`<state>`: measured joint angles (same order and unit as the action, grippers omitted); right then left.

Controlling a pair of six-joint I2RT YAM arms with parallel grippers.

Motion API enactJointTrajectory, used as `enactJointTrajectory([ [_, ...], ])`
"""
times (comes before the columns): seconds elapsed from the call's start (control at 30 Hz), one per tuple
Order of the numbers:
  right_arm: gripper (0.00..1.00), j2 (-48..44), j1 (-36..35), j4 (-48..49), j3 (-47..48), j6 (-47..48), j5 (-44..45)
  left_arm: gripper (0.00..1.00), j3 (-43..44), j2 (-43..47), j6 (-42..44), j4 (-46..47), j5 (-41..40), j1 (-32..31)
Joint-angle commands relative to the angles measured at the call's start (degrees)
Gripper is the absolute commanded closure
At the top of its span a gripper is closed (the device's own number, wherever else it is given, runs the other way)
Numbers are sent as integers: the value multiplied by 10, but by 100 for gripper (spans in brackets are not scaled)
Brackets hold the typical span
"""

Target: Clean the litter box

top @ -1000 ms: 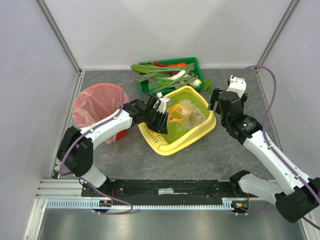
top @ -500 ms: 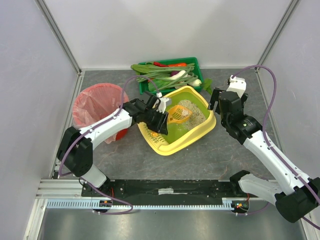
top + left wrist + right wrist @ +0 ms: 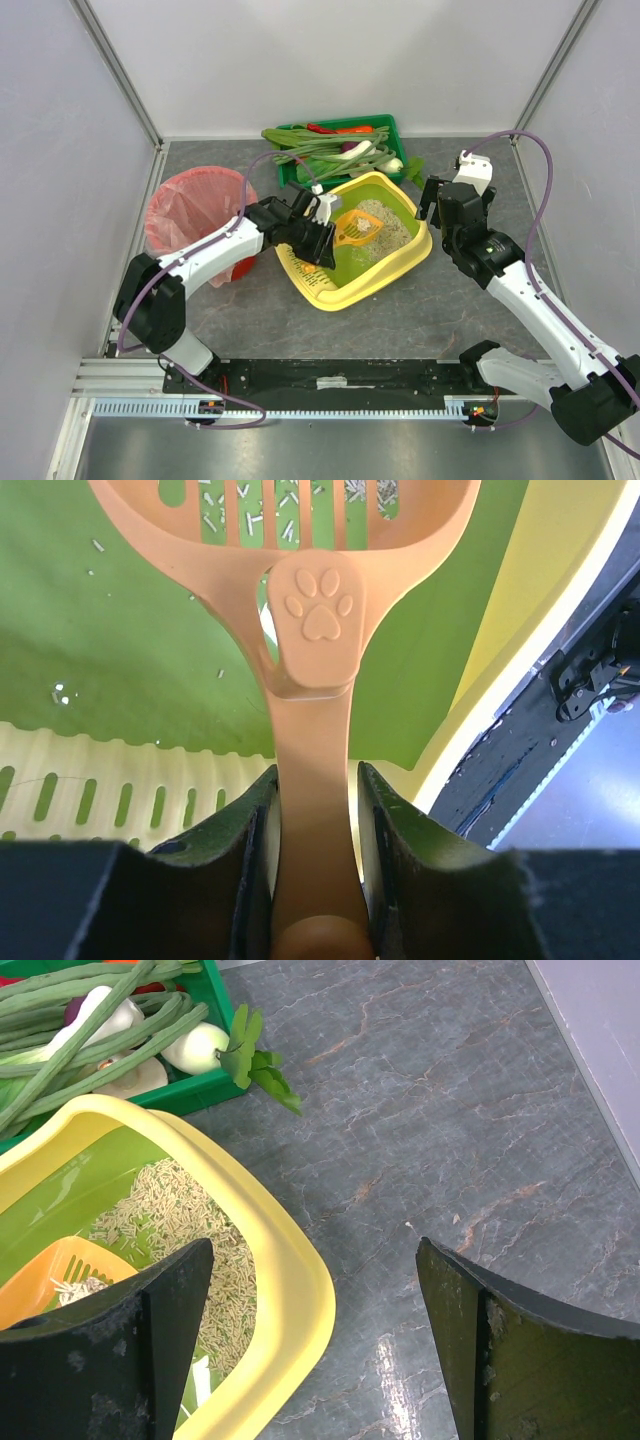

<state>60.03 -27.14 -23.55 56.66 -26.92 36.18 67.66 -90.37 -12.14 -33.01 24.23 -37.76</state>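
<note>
The litter box (image 3: 330, 290) sits mid-table, yellow rim, lime-green inside, slotted ledge (image 3: 120, 790) at its near-left end, pale litter (image 3: 385, 225) at the far end. My left gripper (image 3: 322, 238) is shut on the handle of an orange slotted scoop (image 3: 355, 228) with a paw print (image 3: 317, 608). The scoop head hangs over the green floor with a little litter in it (image 3: 75, 1285). My right gripper (image 3: 433, 200) is open and empty above the box's right rim (image 3: 290, 1290) and the table beside it.
A dark green crate of vegetables (image 3: 340, 148) stands behind the litter box. A red bin with a pink bag (image 3: 195, 215) stands at the left. Grey enclosure walls close in the table on three sides.
The scoop has shifted very slightly inside the box with my left gripper. The right arm has not moved.
</note>
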Motion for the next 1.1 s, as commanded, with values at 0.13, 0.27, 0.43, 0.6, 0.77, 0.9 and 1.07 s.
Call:
enactJointTrajectory([
  [0.13, 9, -9, 2, 22, -5, 6, 6, 98, 38, 15, 33, -13, -38, -27],
  [0.27, 9, -9, 2, 22, -5, 6, 2, 98, 41, 7, 22, -26, -78, -31],
  [0.43, 9, -12, 2, 23, -8, 4, 8, 98, 38, 29, 49, -16, -117, -74],
  [0.6, 9, -9, 2, 22, -7, 6, 7, 98, 42, 18, 47, -30, -111, -61],
  [0.77, 9, -10, 2, 23, -7, 6, 7, 98, 49, 10, 29, -42, -108, -55],
  [0.9, 9, -9, 2, 24, -7, 5, 7, 98, 52, 15, 57, -37, -164, -92],
  [1.07, 9, -13, 2, 24, -9, 4, 13, 98, 56, 26, 76, -38, -201, -112],
])
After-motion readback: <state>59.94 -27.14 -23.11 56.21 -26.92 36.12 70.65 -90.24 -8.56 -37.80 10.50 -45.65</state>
